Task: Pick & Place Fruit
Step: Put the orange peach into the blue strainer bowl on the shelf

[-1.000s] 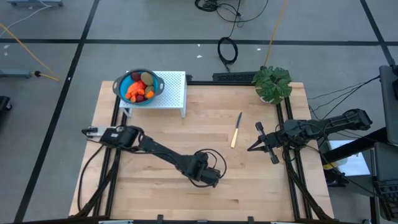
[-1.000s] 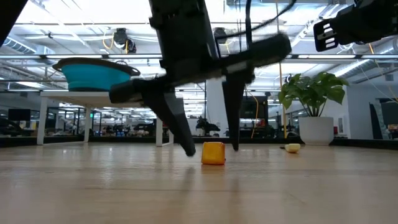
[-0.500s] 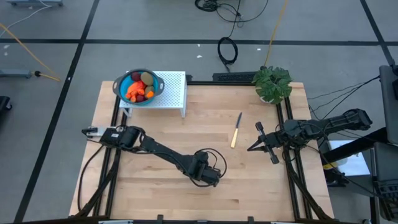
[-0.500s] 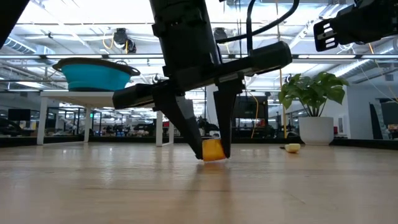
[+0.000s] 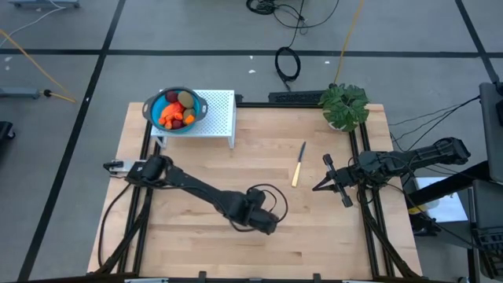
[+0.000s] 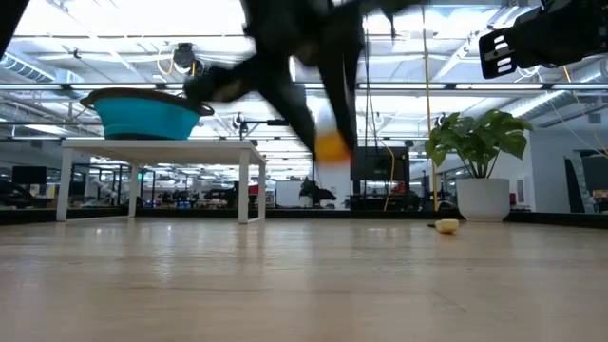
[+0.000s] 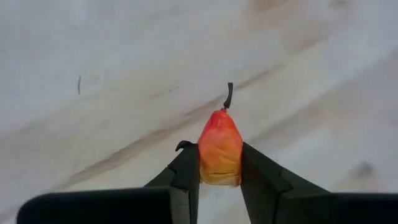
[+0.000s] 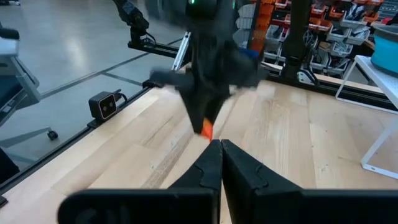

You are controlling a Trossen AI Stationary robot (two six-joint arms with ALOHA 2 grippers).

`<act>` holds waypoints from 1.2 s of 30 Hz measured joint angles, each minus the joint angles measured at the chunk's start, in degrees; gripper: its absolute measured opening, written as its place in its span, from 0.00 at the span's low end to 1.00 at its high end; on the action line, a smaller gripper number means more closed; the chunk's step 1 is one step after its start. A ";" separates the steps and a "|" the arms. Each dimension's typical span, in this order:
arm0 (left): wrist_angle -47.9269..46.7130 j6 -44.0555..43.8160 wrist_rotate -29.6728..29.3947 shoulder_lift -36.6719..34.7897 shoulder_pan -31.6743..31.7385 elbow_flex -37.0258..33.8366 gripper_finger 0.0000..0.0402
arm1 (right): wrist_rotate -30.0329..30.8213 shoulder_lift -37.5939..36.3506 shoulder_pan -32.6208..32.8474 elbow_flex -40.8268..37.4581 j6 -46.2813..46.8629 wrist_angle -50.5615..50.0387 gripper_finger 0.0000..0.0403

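Orange-red fruit piece [image 7: 219, 149] hangs pinched in the left tool [image 7: 219, 177] above bare wooden table [image 5: 196, 157]; right tool [image 8: 220, 163] pressed together.

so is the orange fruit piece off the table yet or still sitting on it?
Off the table. The left gripper is shut on the orange fruit piece, and the low view shows it hanging well above the wooden tabletop.
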 joint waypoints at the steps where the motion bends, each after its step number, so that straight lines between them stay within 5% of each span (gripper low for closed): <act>1: 0.06 1.54 -1.15 -1.29 -0.37 0.00 0.21 | 0.00 -0.02 0.00 0.00 0.00 0.00 0.00; 10: 5.54 23.16 -23.05 -13.57 -6.38 0.00 0.21 | -0.02 0.00 0.00 0.00 -1.17 0.02 0.00; 19: 24.40 51.30 -47.34 -19.22 -12.75 0.02 0.21 | -1.29 -0.02 0.02 0.02 -3.40 0.47 0.00; 28: 28.61 55.51 -77.55 -21.73 -12.77 0.02 0.21 | -1.29 0.00 0.02 0.02 -3.19 0.48 0.00; 36: 29.71 67.77 -78.15 -26.42 -4.19 0.02 0.21 | -1.20 -0.02 0.02 0.02 -2.99 0.48 0.00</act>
